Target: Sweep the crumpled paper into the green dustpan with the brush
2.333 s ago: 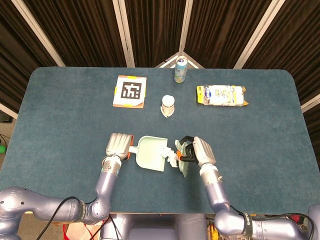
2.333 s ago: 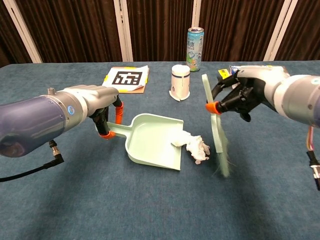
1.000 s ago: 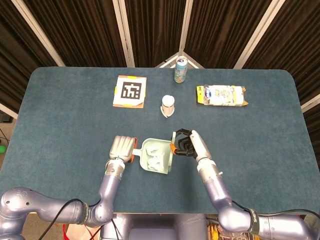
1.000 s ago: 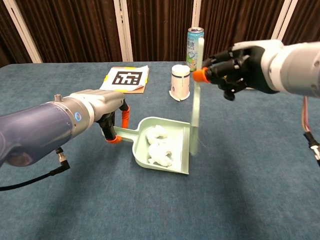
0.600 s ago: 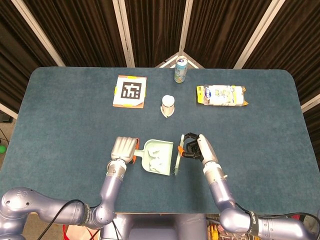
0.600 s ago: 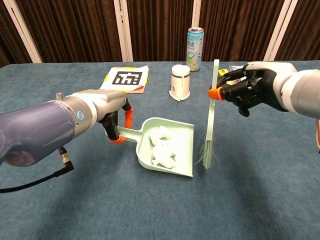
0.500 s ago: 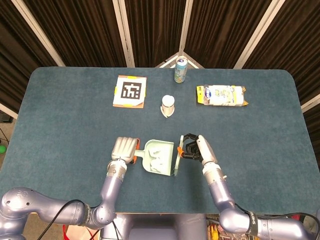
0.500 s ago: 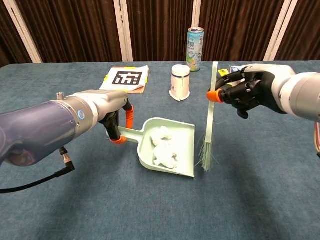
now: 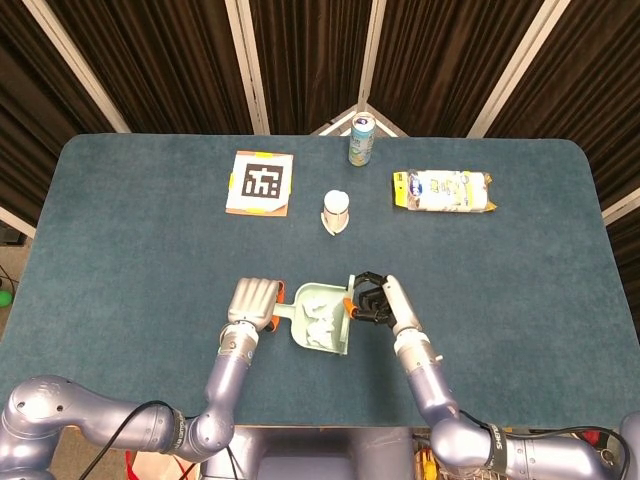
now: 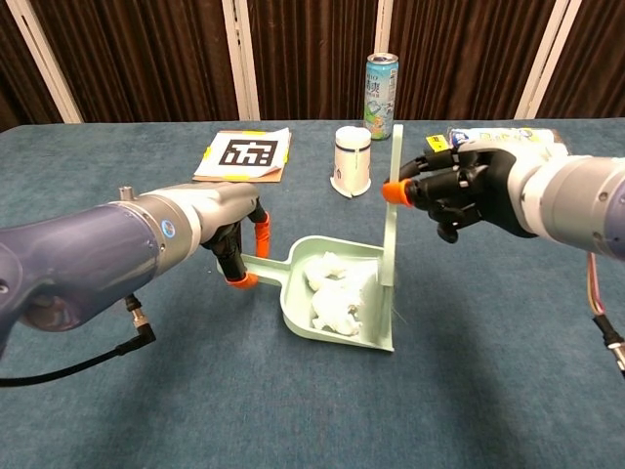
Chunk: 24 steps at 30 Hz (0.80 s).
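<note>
Where crumpled paper (image 10: 337, 293) lies, smooth dustpan (image 10: 369, 332) — brush (image 10: 389, 227)

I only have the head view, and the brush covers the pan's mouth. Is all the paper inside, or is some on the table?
Observer: The chest view shows the crumpled paper lying inside the green dustpan, with none on the cloth around it.
Operator: How does the brush stand?
Observer: The brush is upright with its bristles at the pan's open edge. The right robot hand grips it by the handle.
Operator: And the left?
Observer: The left robot hand grips the pan's handle with its orange fingertips.
</note>
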Tool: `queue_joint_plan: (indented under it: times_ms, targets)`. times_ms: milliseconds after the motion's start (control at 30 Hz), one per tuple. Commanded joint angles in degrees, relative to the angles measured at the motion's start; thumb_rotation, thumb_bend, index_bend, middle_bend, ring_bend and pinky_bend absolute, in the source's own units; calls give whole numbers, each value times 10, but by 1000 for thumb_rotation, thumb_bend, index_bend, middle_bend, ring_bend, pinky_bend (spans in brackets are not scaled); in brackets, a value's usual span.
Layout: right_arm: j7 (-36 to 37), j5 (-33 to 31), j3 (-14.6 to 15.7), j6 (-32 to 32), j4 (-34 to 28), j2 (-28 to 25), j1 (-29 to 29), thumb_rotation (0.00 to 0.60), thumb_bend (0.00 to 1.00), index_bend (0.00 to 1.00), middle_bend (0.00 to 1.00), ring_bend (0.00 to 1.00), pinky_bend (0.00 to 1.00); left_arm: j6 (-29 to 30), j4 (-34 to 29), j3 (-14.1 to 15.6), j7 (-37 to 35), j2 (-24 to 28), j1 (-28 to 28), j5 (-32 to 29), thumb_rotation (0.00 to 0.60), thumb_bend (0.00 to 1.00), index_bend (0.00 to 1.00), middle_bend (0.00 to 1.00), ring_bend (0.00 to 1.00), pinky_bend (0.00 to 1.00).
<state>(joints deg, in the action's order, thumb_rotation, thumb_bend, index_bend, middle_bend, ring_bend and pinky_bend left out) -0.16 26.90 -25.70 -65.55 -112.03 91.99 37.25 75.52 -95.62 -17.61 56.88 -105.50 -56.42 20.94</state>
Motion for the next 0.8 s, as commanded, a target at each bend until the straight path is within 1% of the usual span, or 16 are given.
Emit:
queue_joint_plan:
  times_ms: [33,233,400,433,467,500,533,567,633,700,800]
  targets:
    - [22,-20,-24,10,-12,5,1,600,705,851,884,908,785,-1,2,1,0,-2,0,0,600,508,569,1000,1000,976]
    - [54,-63,-61,30,-30,1,5,600,706,852,884,908,785,-2,7,0,-3,-6,-1,1,600,508,569,1000,1000,976]
    - [78,-101,-81,54,-44,-14,5,600,707,852,884,908,785,-3,11,-1,-6,-6,0,2,600,495,549,1000,1000,976]
    - [80,-104,-85,58,-45,-19,5,600,706,852,884,908,785,-3,12,0,-7,-4,1,2,600,462,527,1000,997,976]
    - [80,-104,-85,59,-45,-23,5,600,707,852,884,908,785,-3,13,1,-7,-3,1,3,600,401,490,996,990,975]
    - [78,-103,-85,59,-45,-26,6,600,707,852,884,908,785,-3,12,4,-7,-1,2,5,600,310,443,984,977,972]
    - [77,-102,-85,58,-45,-29,7,600,707,852,884,908,785,-3,12,6,-7,2,4,8,600,241,411,972,968,970]
    - [77,-101,-85,58,-45,-32,7,600,707,852,884,908,785,-2,10,9,-6,5,5,11,600,125,358,946,951,967]
    - [77,-99,-84,56,-45,-38,7,600,706,852,884,908,785,0,5,16,-3,12,7,17,600,22,290,917,933,966]
    - [76,-94,-82,55,-46,-45,6,600,707,852,884,908,785,2,-2,22,2,22,9,21,600,0,211,898,924,966]
    - [76,-86,-80,52,-47,-55,3,600,706,852,884,908,785,9,-17,26,7,39,14,26,600,0,148,883,917,966]
